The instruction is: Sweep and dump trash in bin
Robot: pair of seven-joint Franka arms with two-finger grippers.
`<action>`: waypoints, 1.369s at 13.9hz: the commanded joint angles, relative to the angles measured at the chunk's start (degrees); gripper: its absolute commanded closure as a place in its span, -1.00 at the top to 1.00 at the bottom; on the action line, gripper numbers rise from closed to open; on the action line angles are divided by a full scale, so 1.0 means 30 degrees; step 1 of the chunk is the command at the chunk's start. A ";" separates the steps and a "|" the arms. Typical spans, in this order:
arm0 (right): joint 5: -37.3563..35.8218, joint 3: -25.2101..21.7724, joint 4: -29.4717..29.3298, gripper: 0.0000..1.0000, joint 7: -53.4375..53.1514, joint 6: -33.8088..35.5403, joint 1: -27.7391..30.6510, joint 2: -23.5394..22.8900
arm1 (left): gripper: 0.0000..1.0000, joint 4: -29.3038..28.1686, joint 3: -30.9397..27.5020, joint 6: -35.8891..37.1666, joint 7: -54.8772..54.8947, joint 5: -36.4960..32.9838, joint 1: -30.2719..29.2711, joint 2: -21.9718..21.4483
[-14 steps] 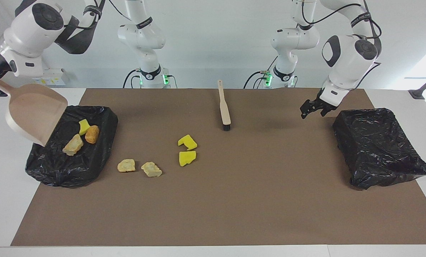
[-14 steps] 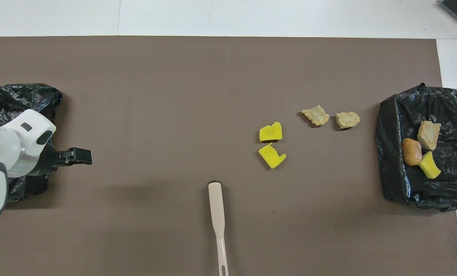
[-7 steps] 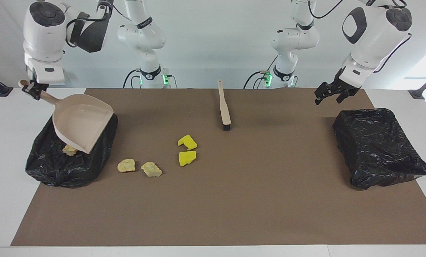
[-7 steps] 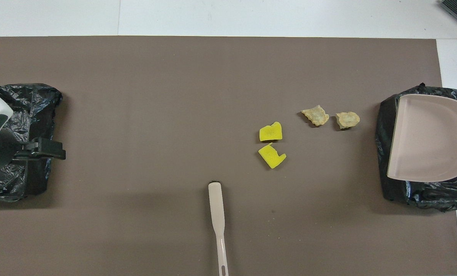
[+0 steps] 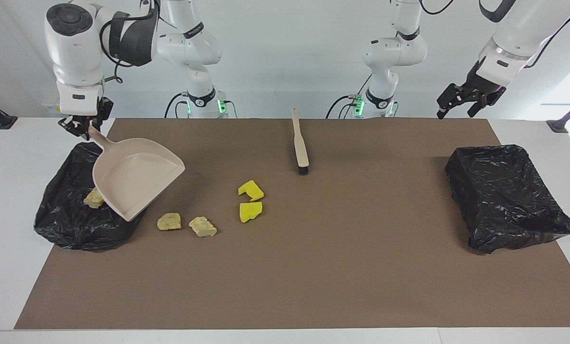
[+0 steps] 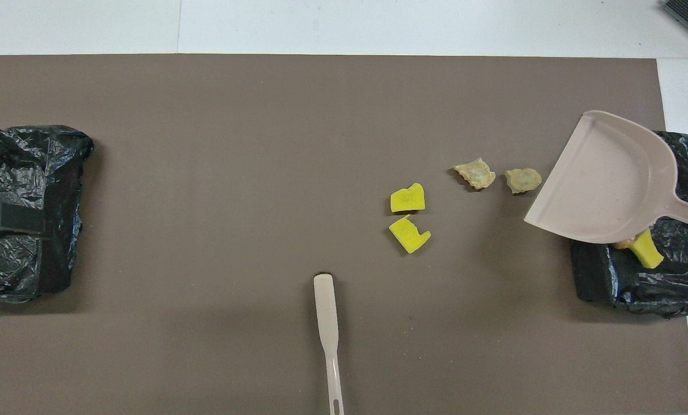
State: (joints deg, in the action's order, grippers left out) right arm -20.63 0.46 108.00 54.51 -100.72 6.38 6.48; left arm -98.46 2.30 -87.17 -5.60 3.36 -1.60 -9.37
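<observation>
My right end effector [image 5: 90, 128] grips the dustpan [image 5: 136, 177] handle over the trash-holding bin [image 5: 69, 224]; four scraps lie on the desk [image 5: 313, 267] beside it: two tan chunks [image 5: 169, 221], two yellow sponge pieces [image 5: 250, 190]. My left end effector [image 5: 459, 101] hangs wide open above the second bin [image 5: 504, 196].

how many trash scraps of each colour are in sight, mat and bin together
yellow sponge pieces: 3
tan chunks: 3
orange-brown lump, mostly hidden under the dustpan: 1
total: 7
</observation>
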 commanded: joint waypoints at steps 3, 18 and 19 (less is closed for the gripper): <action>0.3293 0.0140 -0.0462 -1.00 -0.6287 0.0321 -0.1421 -0.1045 | 1.00 0.0389 0.0141 0.0375 0.0167 -0.0474 -0.0169 0.0163; 0.8021 0.0140 -0.3447 -1.00 -2.8026 -0.3985 -1.0619 -0.6988 | 1.00 -0.0372 0.0111 -0.1289 0.0284 -0.0474 -0.0490 0.0015; 0.8019 0.0140 -0.4496 -1.00 -2.9144 -0.3986 -1.1407 -0.7923 | 1.00 -0.0373 0.0111 -0.1818 0.0283 -0.0387 -0.0752 0.0190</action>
State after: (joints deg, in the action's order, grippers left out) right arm 2.31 1.24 100.66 -27.13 -112.51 -25.12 -11.66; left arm -98.63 2.20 -89.42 -5.54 2.95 -2.24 -9.06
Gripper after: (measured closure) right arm 0.683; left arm 0.000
